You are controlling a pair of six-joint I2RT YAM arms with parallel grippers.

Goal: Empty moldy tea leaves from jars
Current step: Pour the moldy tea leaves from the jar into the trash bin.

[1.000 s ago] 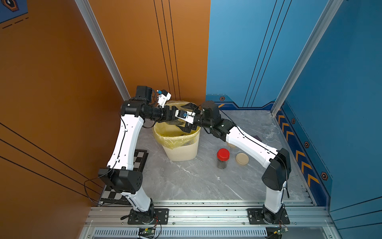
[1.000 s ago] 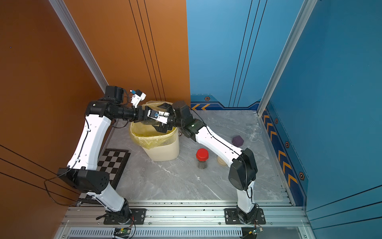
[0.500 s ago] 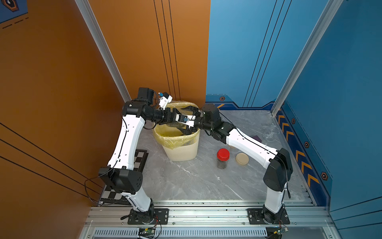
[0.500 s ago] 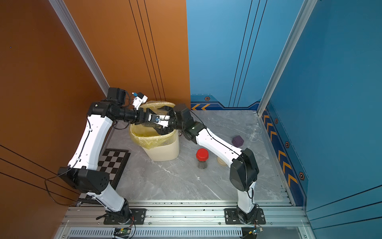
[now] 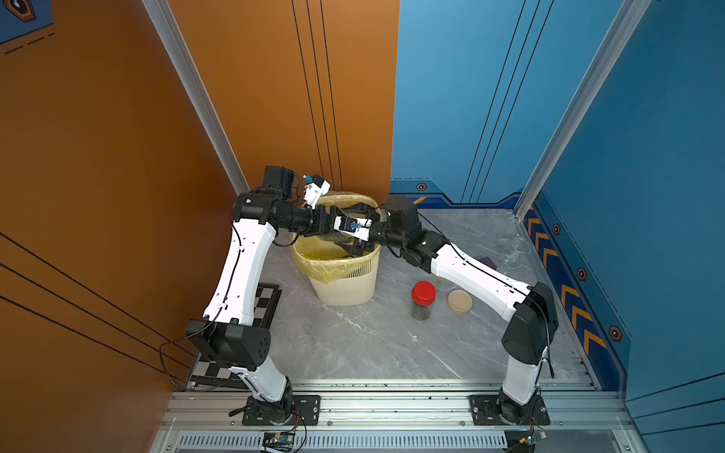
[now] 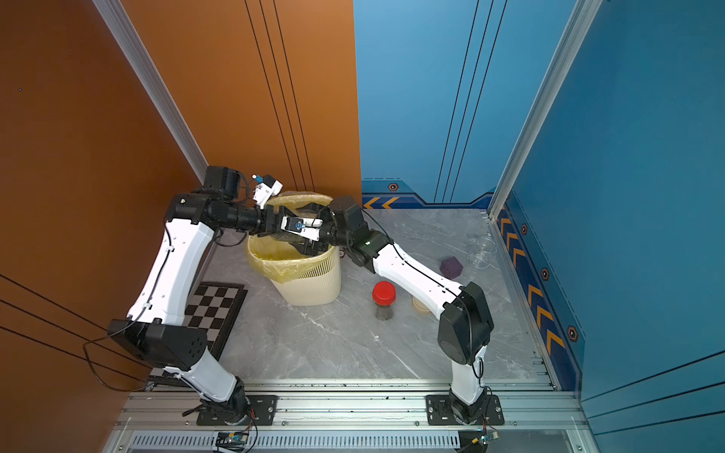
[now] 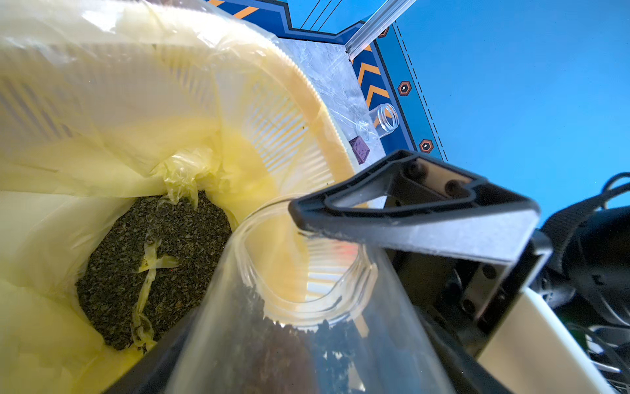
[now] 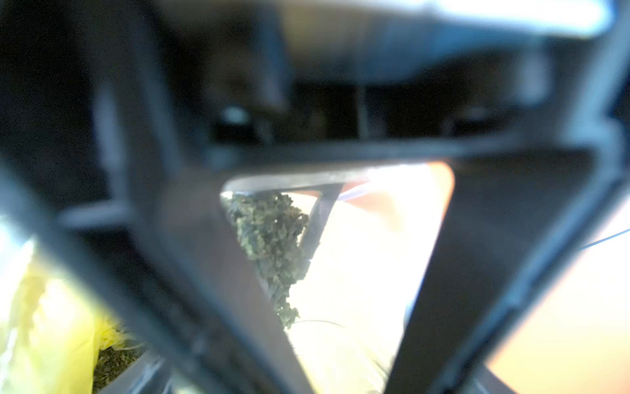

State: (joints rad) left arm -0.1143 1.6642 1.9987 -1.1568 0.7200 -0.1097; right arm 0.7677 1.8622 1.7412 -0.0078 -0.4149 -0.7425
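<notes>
A clear glass jar [image 5: 336,237] without a lid lies tilted over the bin, its mouth toward the bin's inside. My left gripper [image 5: 329,225] is shut on the jar's body [image 7: 306,341]. Dark tea leaves [image 7: 272,348] still lie inside the glass. My right gripper [image 5: 351,245] reaches in from the other side and straddles the jar's mouth end. One of its fingers [image 7: 426,235] lies against the glass by the rim. Through the right wrist view, leaves [image 8: 269,232] show between its blurred fingers [image 8: 211,273]. A heap of tea leaves [image 7: 153,259] covers the bag's bottom.
The cream slatted bin [image 5: 345,282] with its yellow bag stands at the back left. A red-lidded jar [image 5: 423,302] holding dark leaves and a loose beige lid [image 5: 459,301] sit right of it. An empty jar [image 6: 481,251] and a purple block [image 6: 451,267] lie far right; a checkerboard [image 6: 212,310] lies left.
My right gripper has barely moved, but its jaws have narrowed around the jar's mouth end. The left arm has barely moved.
</notes>
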